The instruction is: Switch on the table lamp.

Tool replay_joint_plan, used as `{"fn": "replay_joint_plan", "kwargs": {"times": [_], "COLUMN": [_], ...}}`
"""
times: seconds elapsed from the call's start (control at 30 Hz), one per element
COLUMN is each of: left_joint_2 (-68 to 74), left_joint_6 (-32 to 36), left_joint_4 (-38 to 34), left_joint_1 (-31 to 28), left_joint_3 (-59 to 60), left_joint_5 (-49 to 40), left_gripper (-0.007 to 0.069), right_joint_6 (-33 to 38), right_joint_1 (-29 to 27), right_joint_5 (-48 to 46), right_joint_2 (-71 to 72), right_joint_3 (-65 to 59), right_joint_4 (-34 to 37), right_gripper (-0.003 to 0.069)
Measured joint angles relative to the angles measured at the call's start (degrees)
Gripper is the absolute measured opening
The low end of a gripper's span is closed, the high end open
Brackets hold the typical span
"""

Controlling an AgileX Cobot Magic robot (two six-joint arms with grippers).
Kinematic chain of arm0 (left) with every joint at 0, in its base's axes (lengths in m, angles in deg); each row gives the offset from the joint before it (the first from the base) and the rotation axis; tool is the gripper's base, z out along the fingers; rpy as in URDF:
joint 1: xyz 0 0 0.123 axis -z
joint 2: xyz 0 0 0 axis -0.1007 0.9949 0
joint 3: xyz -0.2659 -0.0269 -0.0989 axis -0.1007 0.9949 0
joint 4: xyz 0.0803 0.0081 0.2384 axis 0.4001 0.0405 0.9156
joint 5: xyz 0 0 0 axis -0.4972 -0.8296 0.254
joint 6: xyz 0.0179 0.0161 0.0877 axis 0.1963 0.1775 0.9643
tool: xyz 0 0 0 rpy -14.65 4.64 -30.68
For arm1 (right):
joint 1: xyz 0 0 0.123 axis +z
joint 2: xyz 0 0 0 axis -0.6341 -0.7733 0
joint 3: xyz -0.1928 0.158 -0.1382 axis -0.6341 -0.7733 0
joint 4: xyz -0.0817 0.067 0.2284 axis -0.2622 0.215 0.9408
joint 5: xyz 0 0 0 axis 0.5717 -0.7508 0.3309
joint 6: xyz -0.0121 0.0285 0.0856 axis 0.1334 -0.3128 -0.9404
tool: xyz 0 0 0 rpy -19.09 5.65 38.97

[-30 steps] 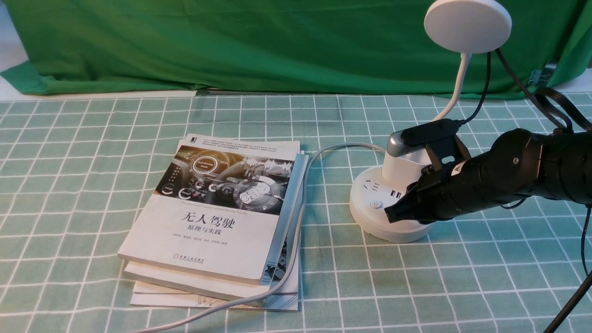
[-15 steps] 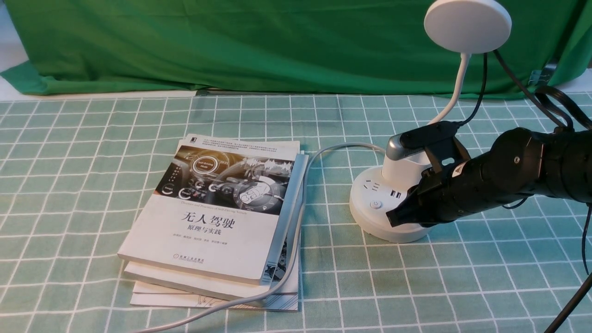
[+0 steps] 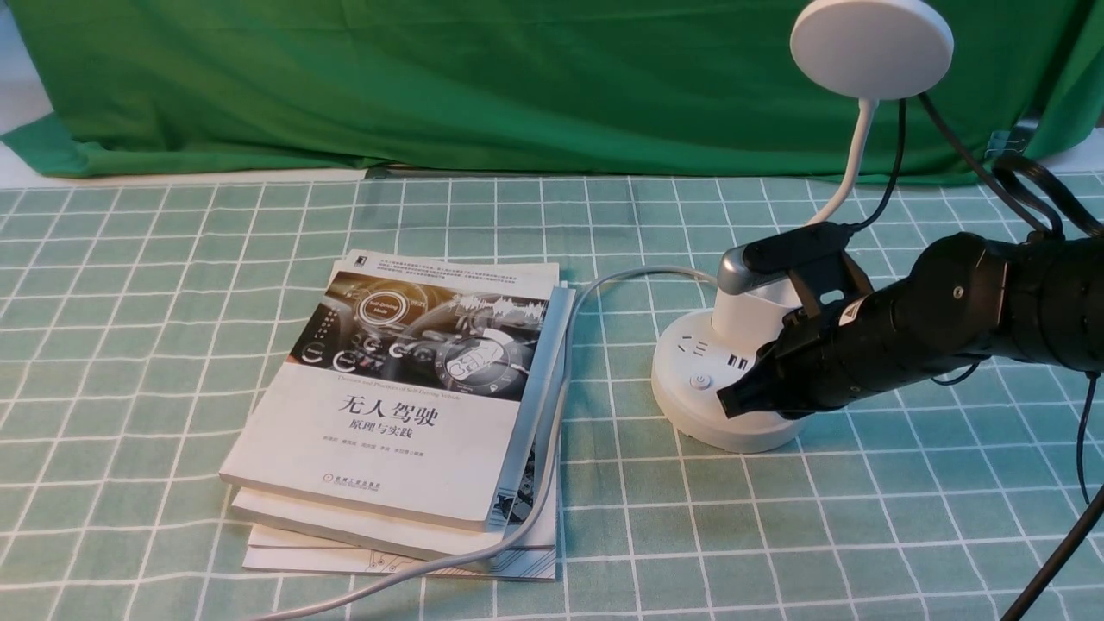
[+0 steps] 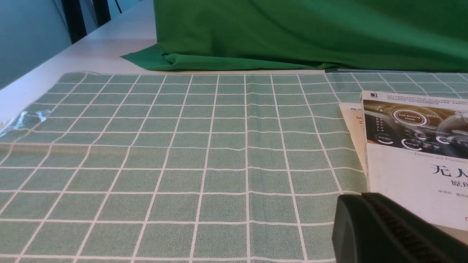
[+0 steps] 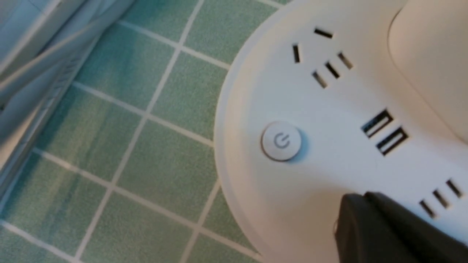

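Note:
The table lamp stands at the right: a white disc head (image 3: 871, 47) on a thin bent neck, over a round puck base (image 3: 690, 414). Its power button (image 3: 700, 381) sits on the base's front edge. My right gripper (image 3: 729, 401) is shut and empty, its tip low over the base just to the right of the button. The right wrist view shows the button (image 5: 281, 141) uncovered, with the shut right gripper (image 5: 360, 204) short of it above the white base (image 5: 329, 175). No glow shows at the head. My left gripper (image 4: 360, 199) is shut and empty over the checked cloth.
A stack of books (image 3: 405, 414) lies left of the lamp, with the lamp's white cable (image 3: 561, 414) running along its right edge toward the front. The books (image 4: 413, 157) are also beside my left gripper. A green backdrop cloth (image 3: 431, 86) closes the far side. Black cables (image 3: 1035, 198) hang at the right.
My right arm has shifted only slightly. Its shut tip stays over the base beside the button. The lamp and books have not moved.

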Motion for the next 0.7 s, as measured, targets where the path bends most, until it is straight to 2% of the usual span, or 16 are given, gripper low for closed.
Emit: {"fn": "replay_joint_plan", "kwargs": {"times": [0.17,0.5,0.7], "left_joint_2": [0.0,0.0,0.0], "left_joint_6": [0.0,0.0,0.0], "left_joint_4": [0.0,0.0,0.0], "left_joint_1": [0.0,0.0,0.0], "left_joint_3": [0.0,0.0,0.0], "left_joint_5": [0.0,0.0,0.0], "left_gripper": [0.0021,0.0021,0.0021], "right_joint_6": [-0.28,-1.86,-3.67], "right_joint_1": [0.0,-0.05,-0.05], "right_joint_5": [-0.86,-5.68,-6.93], "right_joint_2": [2.52,19.74,29.64], "right_joint_3": [-0.59,-2.32,-9.67], "right_joint_4": [-0.17,-1.22,-1.58], "right_gripper": [0.0037,0.0038,0.0046]}}
